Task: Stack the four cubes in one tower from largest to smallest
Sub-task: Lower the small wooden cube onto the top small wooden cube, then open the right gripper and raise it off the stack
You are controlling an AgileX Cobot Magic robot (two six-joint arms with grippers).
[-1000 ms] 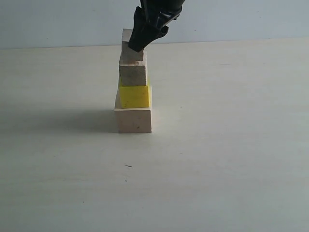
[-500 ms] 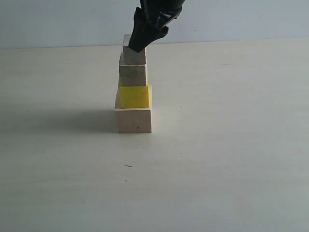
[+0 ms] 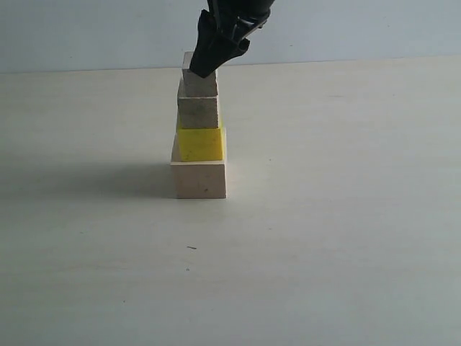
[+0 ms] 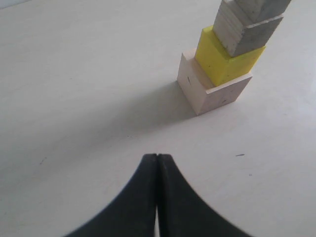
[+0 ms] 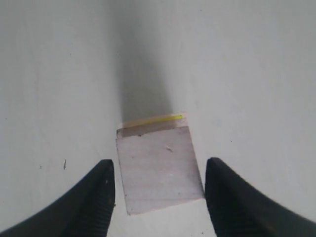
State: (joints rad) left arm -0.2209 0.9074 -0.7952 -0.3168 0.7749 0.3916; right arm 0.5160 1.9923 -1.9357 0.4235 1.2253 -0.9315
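The four cubes stand as one tower. The large pale cube [image 3: 199,180] is at the bottom, then the yellow cube [image 3: 200,144], a bare wooden cube [image 3: 198,112] and the smallest cube [image 3: 205,88] on top. My right gripper [image 3: 200,72] hangs over the top cube [image 5: 158,168]. It is open, with a finger on each side and a thin gap at both. A sliver of the yellow cube [image 5: 165,118] shows below. My left gripper [image 4: 157,157] is shut and empty, high over the table, well back from the tower's base [image 4: 217,94].
The tower stands on a pale table [image 3: 324,216] that runs to a light wall behind. A small dark speck [image 3: 191,247] lies in front of the tower. The tower casts a shadow to the left.
The smallest cube has come down a little and now rests on the wooden cube below. The right jaws have eased slightly apart from it. The left gripper stays shut.
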